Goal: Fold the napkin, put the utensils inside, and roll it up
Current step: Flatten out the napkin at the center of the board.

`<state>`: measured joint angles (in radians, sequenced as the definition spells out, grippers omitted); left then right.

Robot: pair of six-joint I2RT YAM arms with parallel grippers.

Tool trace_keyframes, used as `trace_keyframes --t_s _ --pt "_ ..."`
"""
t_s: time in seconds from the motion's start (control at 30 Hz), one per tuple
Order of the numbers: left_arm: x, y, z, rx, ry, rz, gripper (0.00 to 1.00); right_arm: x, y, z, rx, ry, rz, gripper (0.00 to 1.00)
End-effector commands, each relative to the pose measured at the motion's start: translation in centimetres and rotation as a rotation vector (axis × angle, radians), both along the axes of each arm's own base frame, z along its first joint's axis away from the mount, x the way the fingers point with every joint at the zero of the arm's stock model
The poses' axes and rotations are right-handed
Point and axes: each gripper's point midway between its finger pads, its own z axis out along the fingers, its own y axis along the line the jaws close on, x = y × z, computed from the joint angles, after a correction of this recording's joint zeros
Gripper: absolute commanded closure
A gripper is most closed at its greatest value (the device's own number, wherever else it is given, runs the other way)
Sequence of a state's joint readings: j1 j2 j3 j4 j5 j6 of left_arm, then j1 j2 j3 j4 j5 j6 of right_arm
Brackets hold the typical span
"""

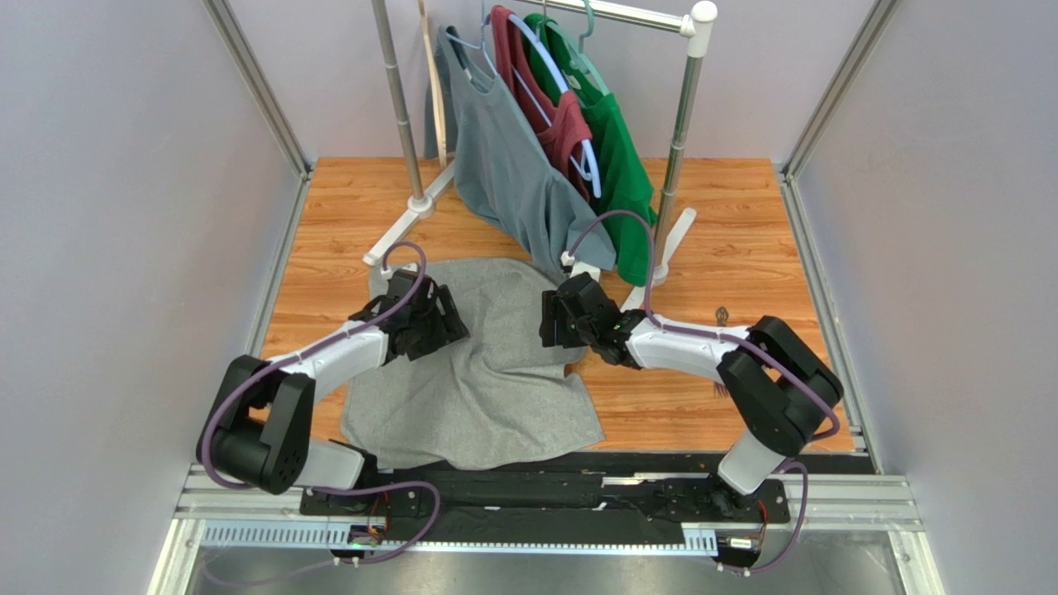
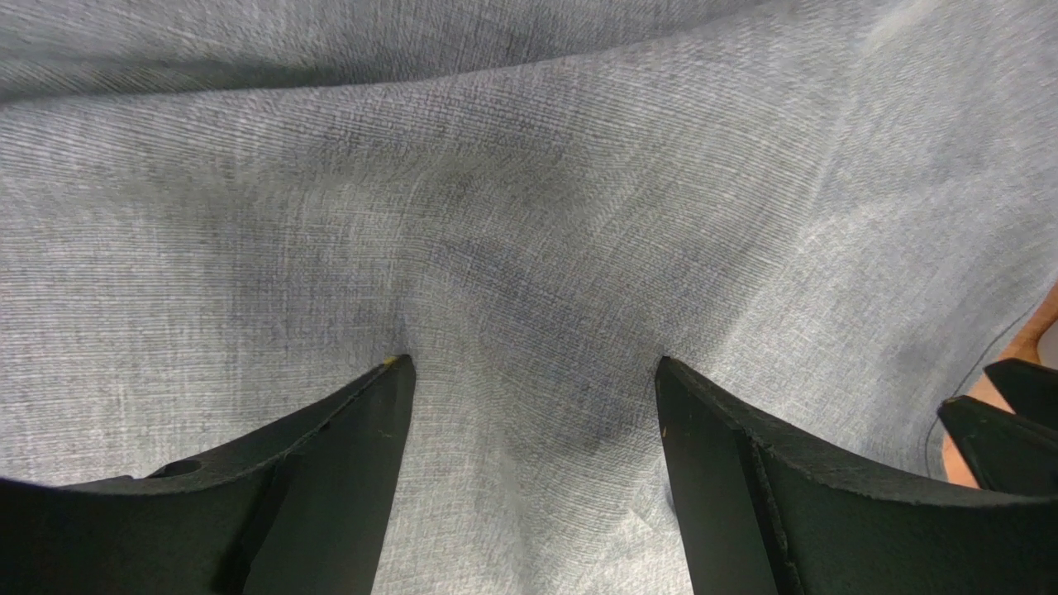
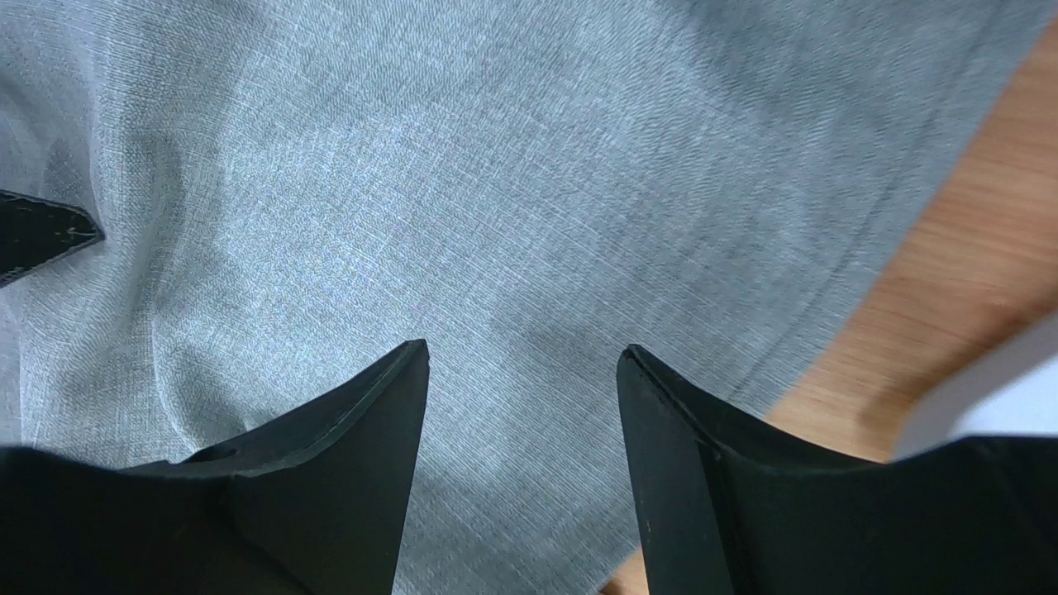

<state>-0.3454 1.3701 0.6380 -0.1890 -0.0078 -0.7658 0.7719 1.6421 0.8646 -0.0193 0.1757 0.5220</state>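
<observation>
Grey napkin (image 1: 484, 397) lying rumpled across the near middle of the wooden table (image 1: 733, 236), flanked by left tool (image 2: 532, 366) and right tool (image 3: 522, 351), both with jaws apart, clamped on nothing, poised close over the cloth towards its far side. Likely light, limp and quick to bunch; best pinched at a hemmed edge or corner, both sides together, for an even fold
</observation>
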Motion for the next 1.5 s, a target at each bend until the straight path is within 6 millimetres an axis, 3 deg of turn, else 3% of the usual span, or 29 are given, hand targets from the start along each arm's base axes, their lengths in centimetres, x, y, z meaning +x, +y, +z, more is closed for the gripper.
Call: trace_keyframes --t_s 0.0,0.2,0.47,0.7,0.83,0.93,0.97,1.0,1.03,1.07,1.1,1.13,1.17,1.2,1.3,1.33,1.4,1.43,1.47 --pt "1.0 -1.8 -0.2 -0.083 0.008 -0.009 0.20 0.9 2.4 -0.2 0.087 0.049 -0.011 0.39" --pt "2.7 -2.1 -0.6 -0.082 0.017 0.006 0.20 1.7 0.8 -2.3 0.039 0.132 -0.103 0.40" --pt "6.0 -1.5 -0.1 -0.078 0.005 0.027 0.20 5.0 -1.6 -3.1 0.001 0.183 -0.208 0.40" --pt "8.0 -0.7 1.6 0.008 -0.036 -0.023 0.19 8.3 -1.8 -2.4 -0.014 0.150 -0.214 0.40" --pt "8.3 -1.6 4.5 0.128 -0.147 -0.139 0.20 8.7 -0.7 -0.2 0.026 0.083 -0.125 0.40" --pt "7.6 -3.4 7.1 0.169 -0.233 -0.213 0.19 7.9 -0.3 3.4 0.089 0.006 -0.053 0.39" --pt "7.3 -3.7 8.6 0.157 -0.277 -0.217 0.19 6.8 -0.9 3.0 0.082 0.017 -0.045 0.38" --pt "7.0 -4.6 9.4 0.142 -0.313 -0.232 0.19 6.4 -1.2 5.5 0.114 -0.028 -0.042 0.38" --pt "6.2 -4.6 9.0 0.144 -0.322 -0.241 0.19 5.7 -1.6 5.9 0.115 -0.027 -0.042 0.38" --pt "5.7 -5.1 10.5 0.133 -0.378 -0.256 0.19 4.3 -2.6 5.2 0.104 -0.010 -0.048 0.38" --pt "5.0 -6.7 11.2 0.123 -0.429 -0.297 0.19 3.7 -3.2 7.1 0.126 -0.047 -0.061 0.38" --pt "3.9 -6.9 10.5 0.155 -0.443 -0.323 0.20 2.8 -4.1 7.1 0.126 -0.040 -0.080 0.38" --pt "3.2 -7.8 11.2 0.148 -0.481 -0.348 0.21 2.2 -4.9 7.0 0.115 -0.040 -0.099 0.38" --pt "1.7 -10.2 11.3 0.131 -0.507 -0.419 0.22 1.4 -6.5 7.3 0.095 -0.063 -0.139 0.38" --pt "-0.9 -13.5 10.8 0.107 -0.537 -0.511 0.25 0.5 -10.2 6.0 0.063 -0.011 -0.234 0.38" --pt "-2.7 -15.6 10.2 0.110 -0.547 -0.575 0.26 1.0 -12.3 6.5 0.085 -0.016 -0.297 0.38" --pt "-4.4 -18.5 10.5 0.081 -0.578 -0.643 0.27 0.6 -14.1 5.9 0.120 0.012 -0.333 0.38" --pt "-6.4 -20.7 9.3 0.075 -0.556 -0.721 0.28 0.9 -16.3 6.3 0.134 0.006 -0.390 0.39" --pt "-7.3 -21.8 8.8 0.075 -0.548 -0.754 0.28 0.8 -17.2 6.4 0.142 0.011 -0.407 0.39"
